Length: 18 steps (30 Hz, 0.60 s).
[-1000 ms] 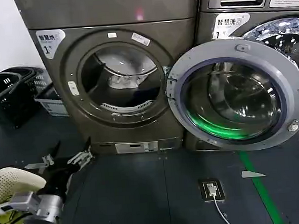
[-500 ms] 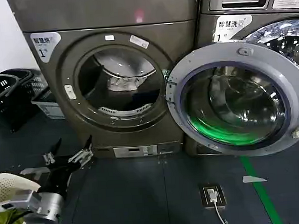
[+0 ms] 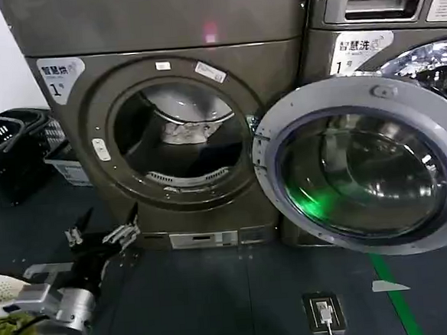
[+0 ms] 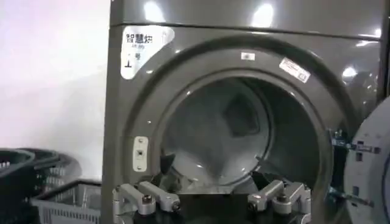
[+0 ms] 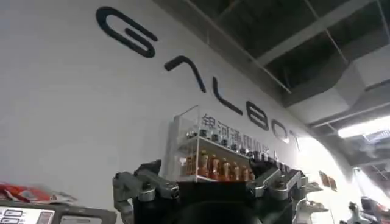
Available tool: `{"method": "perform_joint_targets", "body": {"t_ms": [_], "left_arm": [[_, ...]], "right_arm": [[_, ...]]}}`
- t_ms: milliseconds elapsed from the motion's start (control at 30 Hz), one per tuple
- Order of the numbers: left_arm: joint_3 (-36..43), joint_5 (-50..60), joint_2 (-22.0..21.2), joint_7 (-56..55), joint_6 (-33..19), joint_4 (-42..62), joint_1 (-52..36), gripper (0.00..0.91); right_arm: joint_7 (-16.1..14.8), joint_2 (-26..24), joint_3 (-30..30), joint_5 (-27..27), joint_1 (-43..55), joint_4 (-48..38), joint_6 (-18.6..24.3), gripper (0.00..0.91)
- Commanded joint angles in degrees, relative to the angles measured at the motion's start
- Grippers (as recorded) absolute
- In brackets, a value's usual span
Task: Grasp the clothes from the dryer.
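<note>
Inside the dryer (image 3: 179, 132), one crumpled whitish clothes (image 3: 186, 129) heap; below its round mouth, left gripper (image 3: 103, 231) spread.

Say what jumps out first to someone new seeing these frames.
The dryer dominates, its silver-rimmed door swung wide open to the right, with whitish clothes lying deep in the drum. Low at front left, the left gripper hangs open, well short of the mouth.
</note>
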Motion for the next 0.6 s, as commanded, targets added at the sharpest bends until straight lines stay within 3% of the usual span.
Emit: {"method": "perform_joint_targets", "body": {"t_ms": [33,600], "left_arm": [[0.3,0.1,-0.1,0.0,-0.1,0.2,-0.1,0.907],[0.6,0.1,0.3,1.0,-1.4,1.4,-0.9,0.907]], "right_arm": [[0.0,0.1,0.0,0.0,0.0,0.1,0.0,0.907],[-0.4,0.8,0.2,-0.6,-0.4,0.5,0.1,0.907]]}}
